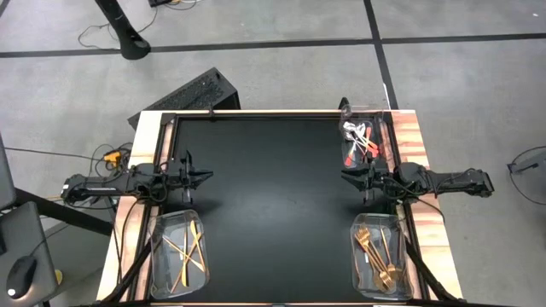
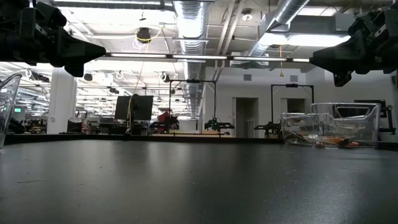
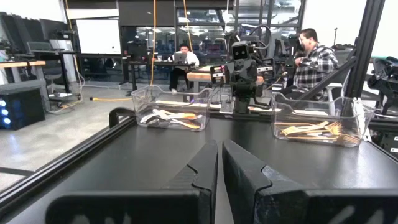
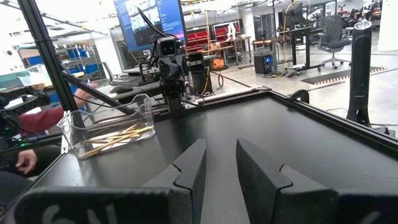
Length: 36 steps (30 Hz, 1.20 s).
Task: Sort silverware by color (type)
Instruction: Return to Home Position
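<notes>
Since every piece of the silverware in view lies inside a clear bin, neither arm carries anything. The left gripper (image 1: 207, 176) hovers over the left side of the black mat (image 1: 273, 222), and its own wrist view shows the jaws all but pressed together. The right gripper (image 1: 344, 176) hovers opposite on the right side, jaws spread a little around nothing. Locations: gold knives (image 1: 183, 251) in the front-left bin (image 1: 155, 256), gold forks (image 1: 380, 252) in the front-right bin (image 1: 355, 256), red-handled pieces (image 1: 360, 145) in the back-right bin (image 1: 386, 141). Handling, as a judgement: the pieces look thin, light and rigid with slick polished surfaces, and they lie crossed over one another, so lifting one may drag its neighbour. The best hold is probably across the handle near mid-length, where the piece balances. View notes: only the high view shows all three bins at once and which type sits where. The low view shows just the back-right bin and an edge of another, with both grippers well above the mat. The left wrist view shows the right-hand bins side-on, so pile height can be read. The right wrist view does the same for the knives and adds a person's sleeve (image 4: 43, 118) beyond the table.
</notes>
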Motion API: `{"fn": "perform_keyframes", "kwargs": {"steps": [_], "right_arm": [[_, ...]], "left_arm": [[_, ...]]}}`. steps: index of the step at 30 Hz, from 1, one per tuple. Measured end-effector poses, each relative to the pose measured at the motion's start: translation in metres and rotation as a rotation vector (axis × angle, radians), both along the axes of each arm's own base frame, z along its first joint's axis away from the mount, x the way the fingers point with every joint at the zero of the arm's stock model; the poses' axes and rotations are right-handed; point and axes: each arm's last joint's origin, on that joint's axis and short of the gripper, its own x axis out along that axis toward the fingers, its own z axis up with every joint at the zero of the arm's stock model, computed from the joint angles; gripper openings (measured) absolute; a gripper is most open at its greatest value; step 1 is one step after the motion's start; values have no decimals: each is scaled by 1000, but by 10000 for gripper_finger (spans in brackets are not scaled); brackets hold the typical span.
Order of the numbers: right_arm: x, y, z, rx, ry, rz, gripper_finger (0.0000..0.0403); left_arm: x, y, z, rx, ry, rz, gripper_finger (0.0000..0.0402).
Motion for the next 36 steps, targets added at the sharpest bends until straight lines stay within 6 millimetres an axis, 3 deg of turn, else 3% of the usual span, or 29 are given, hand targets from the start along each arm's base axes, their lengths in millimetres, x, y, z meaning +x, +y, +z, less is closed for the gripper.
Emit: {"fn": "perform_keyframes", "kwargs": {"steps": [36], "right_arm": [[0, 0, 0, 0, 0, 0, 111]], "left_arm": [[0, -2, 0, 0, 0, -18, 15]]}}
